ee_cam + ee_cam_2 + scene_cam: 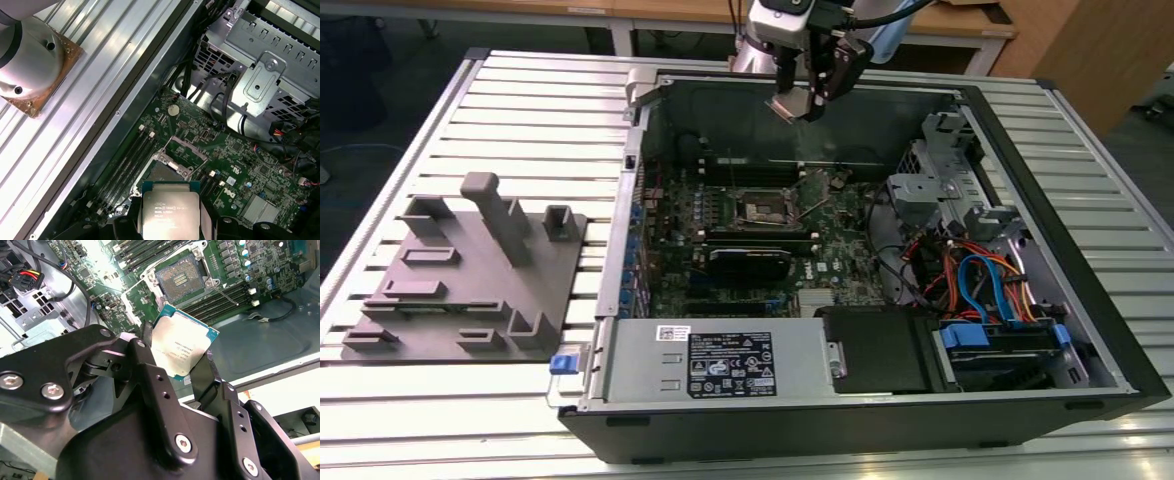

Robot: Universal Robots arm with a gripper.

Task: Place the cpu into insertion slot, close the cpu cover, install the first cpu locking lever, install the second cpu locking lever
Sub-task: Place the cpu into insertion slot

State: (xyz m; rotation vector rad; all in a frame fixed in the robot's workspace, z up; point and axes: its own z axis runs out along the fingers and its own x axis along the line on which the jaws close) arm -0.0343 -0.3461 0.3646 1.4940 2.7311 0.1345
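My gripper (803,100) hangs over the back wall of the open computer case (1067,250), shut on the cpu (790,106). The cpu (183,346) is a flat square chip with a silver face, pinched by its edges between the black fingers (147,347). Below it on the green board lies the insertion slot (181,278), its dark pin field uncovered. In the exterior view the insertion slot (765,205) sits mid-board, well below the gripper. In the first wrist view the cpu (170,212) hides part of the slot. A silver cpu cover (188,150) frame stands at the slot's side towards the drive cage.
A grey fixture plate (467,270) with raised blocks lies on the slatted table (520,100) at the exterior view's left. Inside the case are memory sticks (747,235), a metal drive cage (934,180), coloured cables (981,280) and the power supply (720,365).
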